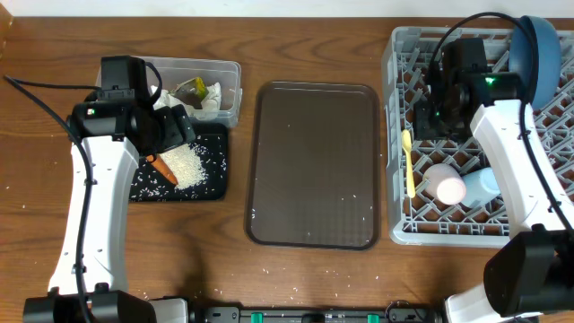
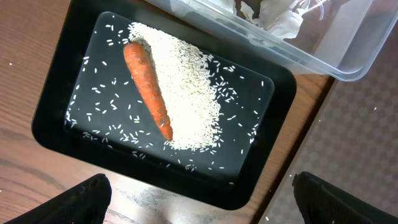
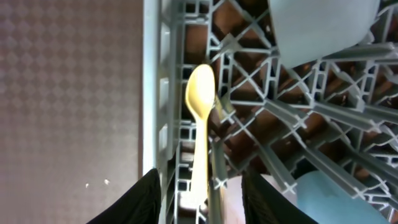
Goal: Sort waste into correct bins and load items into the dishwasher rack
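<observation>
- The left gripper [image 2: 202, 193] is held open above the far part of the black tray [image 2: 56, 118], its jaws spread wide with nothing between them.
- Below it, inside that tray, the carrot [image 2: 148, 87] is laid at a slant against a heap of rice [image 2: 186, 93], with loose grains strewn around both.
- Beyond the tray, the clear tub [image 2: 323, 62] is set right against its far side; a crumpled tissue [image 2: 277, 18] is seen inside, and the snack wrapper [image 1: 195, 90] beside it in the overhead view.
- The right gripper [image 3: 200, 176] is held open over the dishwasher rack [image 3: 152, 93], its jaws parted clear of the yellow spoon [image 3: 200, 93] and not closed on it.
- The spoon is laid in the rack just inside the wall next to the brown serving tray [image 1: 314, 166].
- Elsewhere in the rack, the pink cup [image 1: 448, 187] and the light blue cup [image 1: 484, 184] are placed side by side, and the blue plate [image 1: 541, 54] is stood on edge in the far corner.
</observation>
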Controlling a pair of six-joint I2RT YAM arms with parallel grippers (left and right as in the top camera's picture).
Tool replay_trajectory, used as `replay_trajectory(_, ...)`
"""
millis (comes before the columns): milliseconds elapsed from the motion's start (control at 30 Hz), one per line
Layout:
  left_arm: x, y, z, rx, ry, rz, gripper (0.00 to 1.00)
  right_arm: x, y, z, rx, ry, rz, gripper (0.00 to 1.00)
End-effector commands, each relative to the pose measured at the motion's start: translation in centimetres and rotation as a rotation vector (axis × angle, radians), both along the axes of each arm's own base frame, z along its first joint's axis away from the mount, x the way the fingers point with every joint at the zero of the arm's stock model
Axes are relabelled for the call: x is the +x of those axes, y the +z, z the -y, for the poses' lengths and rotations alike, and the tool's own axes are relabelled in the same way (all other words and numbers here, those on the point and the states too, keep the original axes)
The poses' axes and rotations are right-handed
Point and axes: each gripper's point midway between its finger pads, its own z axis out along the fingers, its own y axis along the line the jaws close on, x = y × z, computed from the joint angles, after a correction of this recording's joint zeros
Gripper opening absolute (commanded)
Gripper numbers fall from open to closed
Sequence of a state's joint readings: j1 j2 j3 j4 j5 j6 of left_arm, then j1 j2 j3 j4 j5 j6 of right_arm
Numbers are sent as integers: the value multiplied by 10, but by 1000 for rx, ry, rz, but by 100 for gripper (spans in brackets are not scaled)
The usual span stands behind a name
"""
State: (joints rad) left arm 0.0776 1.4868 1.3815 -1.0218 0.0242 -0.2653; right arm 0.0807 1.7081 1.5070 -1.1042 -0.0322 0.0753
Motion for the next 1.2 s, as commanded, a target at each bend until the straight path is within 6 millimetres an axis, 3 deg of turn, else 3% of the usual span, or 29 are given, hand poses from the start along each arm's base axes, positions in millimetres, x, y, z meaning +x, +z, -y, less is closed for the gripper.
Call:
replay_trajectory(0,0,-2,-1,-2,2,-9,96,10,32,-9,49,44,72,43)
replay_trajectory(33,0,-2,-1,-2,2,-9,96,9,56,-14,63,56,111,47)
replay_trajectory(200,0,-2,-1,-2,2,-9,96,-13,125,-30,100,98,220,58)
replay_trajectory(233,0,-2,-1,-2,2,-9,96,-20,136,-32,109,88,237,68)
replay_trajectory(267,0,-2,-1,-2,2,-9,96,-28,148,-34,124,72,257,99)
replay_trajectory(467,0,-2,-1,-2,2,-9,96,-60,193,-42,218,-30,373,99)
replay_trajectory(600,0,-2,-1,-2,2,-9,96,-92,199,-34,156,59,368,99)
replay_trajectory(700,0,-2,-1,-2,2,-9,96,-111,212,-9,95,-57,422,99)
replay_trajectory(800,0,-2,-1,-2,2,-9,96,-124,220,3,57,-84,480,99)
replay_trajectory(967,0,-2,-1,-2,2,-9,96,-108,218,10,8,-50,664,99)
replay_trajectory(1067,0,-2,-1,-2,2,-9,96,-93,204,9,14,4,835,99)
replay_trajectory(1133,0,-2,-1,-2,2,-9,96,-90,160,17,41,-21,1009,99)
replay_trajectory(1167,0,-2,-1,-2,3,-9,96,-91,148,19,50,-35,1046,99)
